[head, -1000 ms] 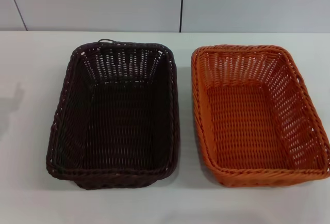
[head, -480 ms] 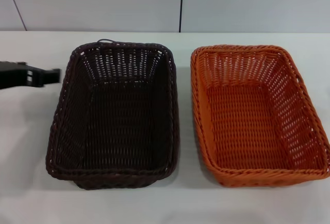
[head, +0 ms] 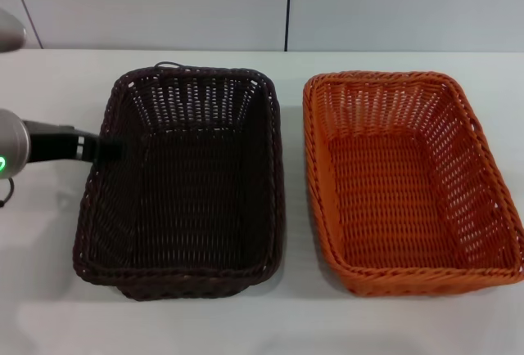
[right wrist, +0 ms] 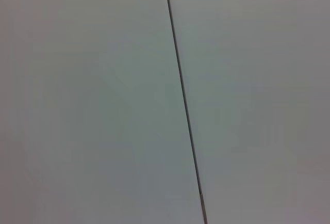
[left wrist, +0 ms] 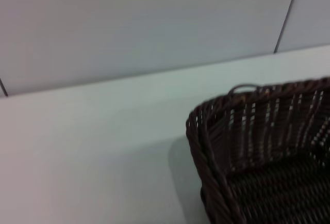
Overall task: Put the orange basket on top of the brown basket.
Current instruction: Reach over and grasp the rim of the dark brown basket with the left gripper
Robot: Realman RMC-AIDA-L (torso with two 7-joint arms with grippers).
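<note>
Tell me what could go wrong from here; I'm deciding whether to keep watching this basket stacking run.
1. The left hand is at the brown basket's left rim, not the orange basket; it may shove or lift the wrong basket.
2. The two baskets sit close side by side, so a nudged brown basket could bump the orange one.
3. The right hand is out of view, so the orange basket is unattended.

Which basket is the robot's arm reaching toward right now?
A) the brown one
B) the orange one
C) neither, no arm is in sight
A: in the head view the left gripper is at the left rim of the brown basket, while the orange basket sits apart on the right with no arm near it.
</note>
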